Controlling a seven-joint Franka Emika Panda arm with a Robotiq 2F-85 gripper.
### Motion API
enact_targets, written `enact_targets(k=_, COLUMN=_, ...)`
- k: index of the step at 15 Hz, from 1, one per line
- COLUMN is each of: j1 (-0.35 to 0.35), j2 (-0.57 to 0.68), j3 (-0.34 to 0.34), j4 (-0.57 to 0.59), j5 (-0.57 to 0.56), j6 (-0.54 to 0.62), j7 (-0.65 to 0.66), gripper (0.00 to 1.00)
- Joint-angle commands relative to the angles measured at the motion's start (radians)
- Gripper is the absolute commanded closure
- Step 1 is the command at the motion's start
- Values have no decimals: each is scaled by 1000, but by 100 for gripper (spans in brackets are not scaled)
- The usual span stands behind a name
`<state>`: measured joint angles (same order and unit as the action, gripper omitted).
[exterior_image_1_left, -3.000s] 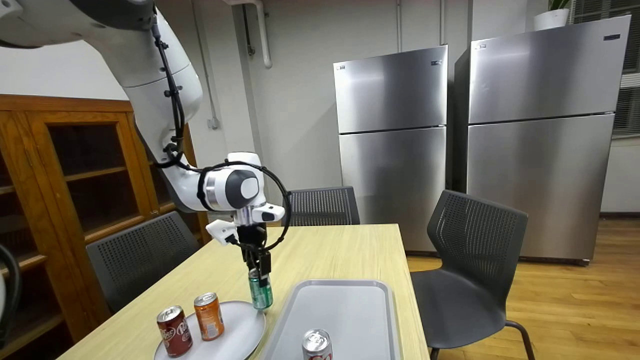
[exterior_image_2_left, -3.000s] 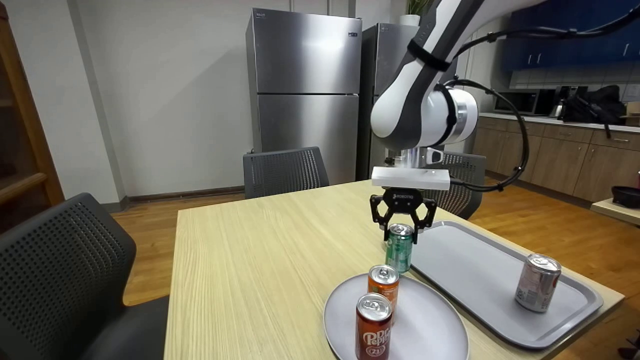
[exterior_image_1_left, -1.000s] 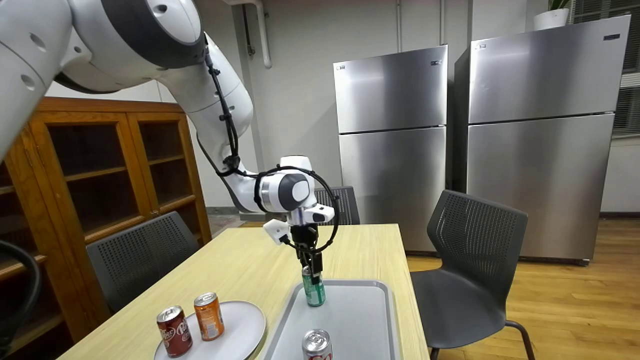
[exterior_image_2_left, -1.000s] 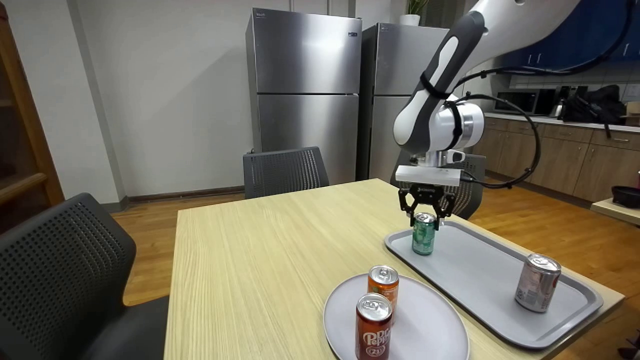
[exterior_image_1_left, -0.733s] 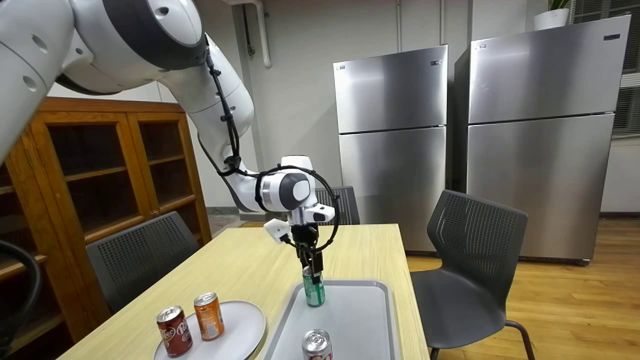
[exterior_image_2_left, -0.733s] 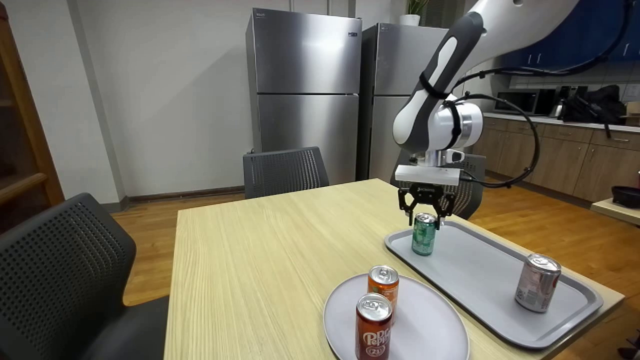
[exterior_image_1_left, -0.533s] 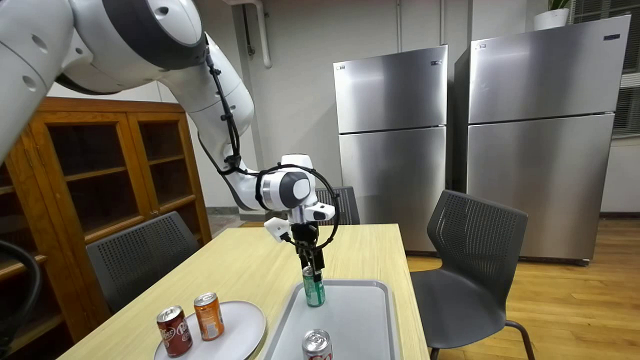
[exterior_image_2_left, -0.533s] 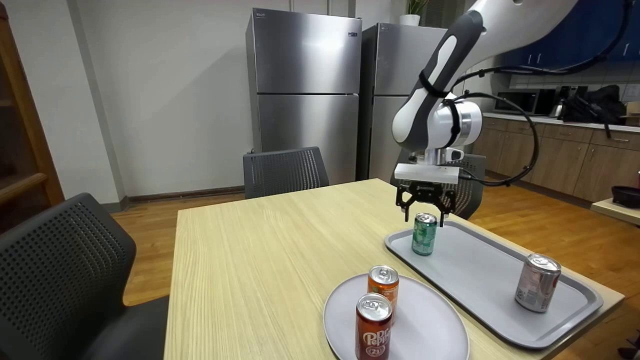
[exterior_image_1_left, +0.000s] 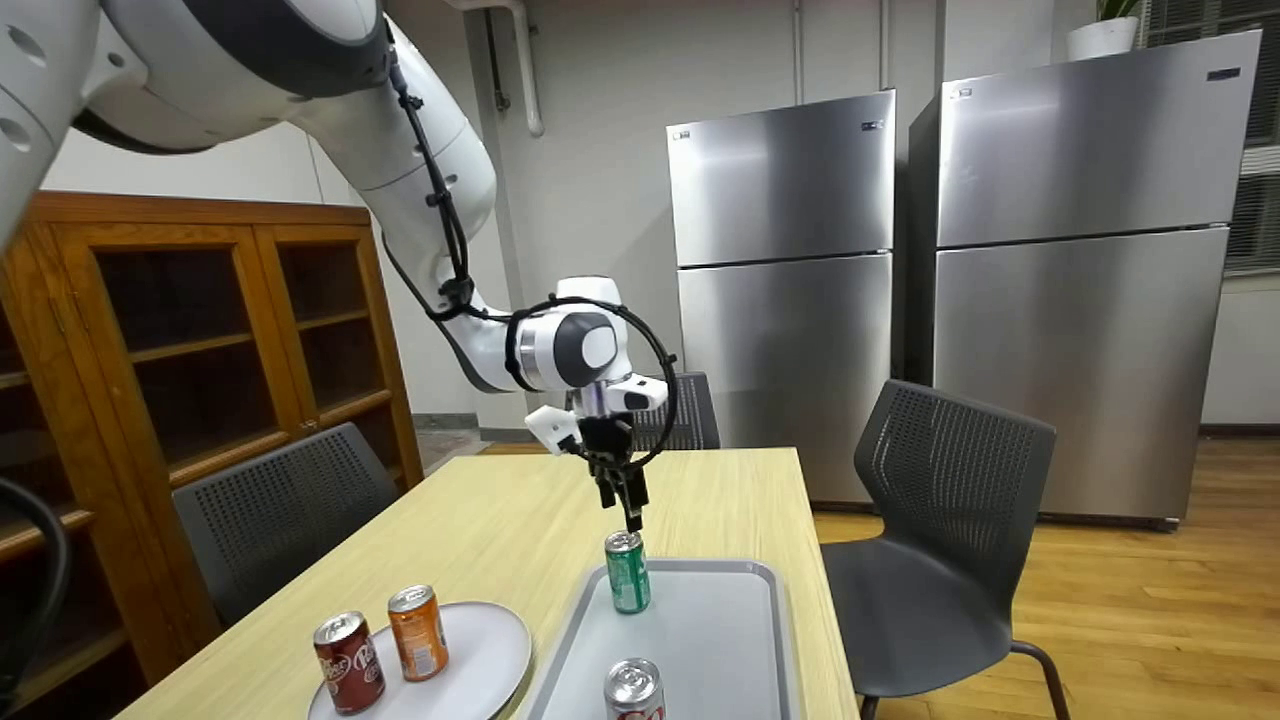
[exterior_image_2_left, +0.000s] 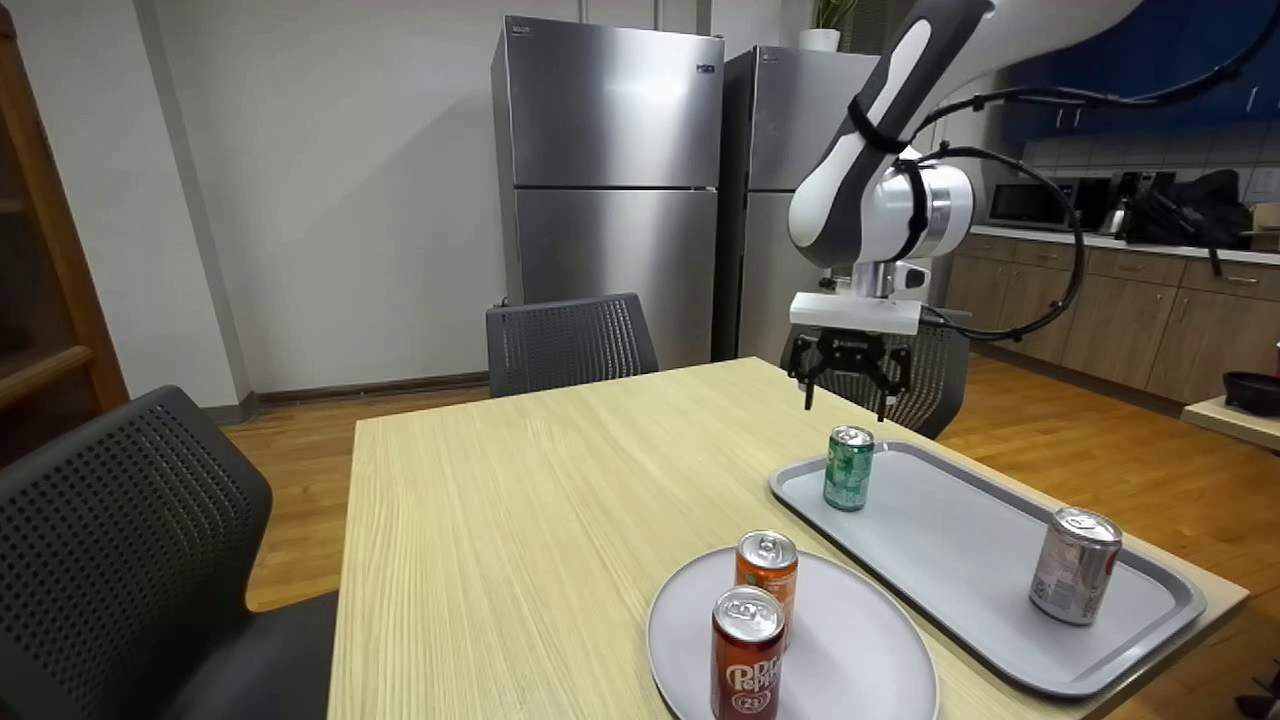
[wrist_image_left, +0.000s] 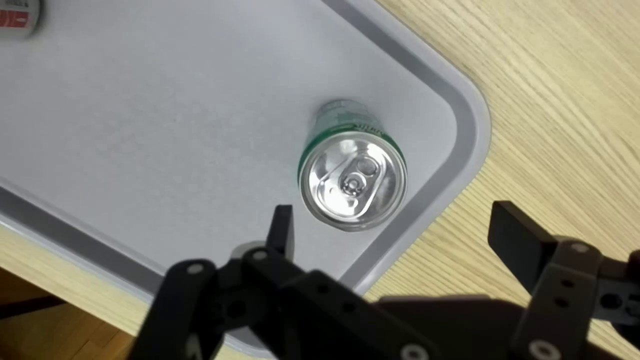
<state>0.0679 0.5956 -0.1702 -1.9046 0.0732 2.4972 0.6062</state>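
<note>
The gripper (exterior_image_2_left: 845, 408) is released, its jaws spread wide, and points downward just above the green can (exterior_image_2_left: 848, 472) without contact. The can stands upright on the gray tray (exterior_image_2_left: 960, 545) near one corner, its long axis vertical, roughly parallel to the gripper's. In the wrist view, the can appears off-centre to the jaw gap, nearer the finger (wrist_image_left: 282, 230) above the tray.
</note>
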Motion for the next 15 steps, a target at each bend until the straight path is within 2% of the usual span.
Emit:
enact_targets(k=1, j1=3, j2=-110, j3=5, j4=-90, j5=-16, j6=-21, j7=-44, gripper=0)
enact_targets(k=7, j1=23, j2=-208, j3=20, j4=-192, j5=-29, j6=-9, j7=-88, gripper=0)
enact_targets(k=15, j1=55, j2=-302, j3=76, j4=-317, j5=-48, j6=-7, j7=-120, gripper=0)
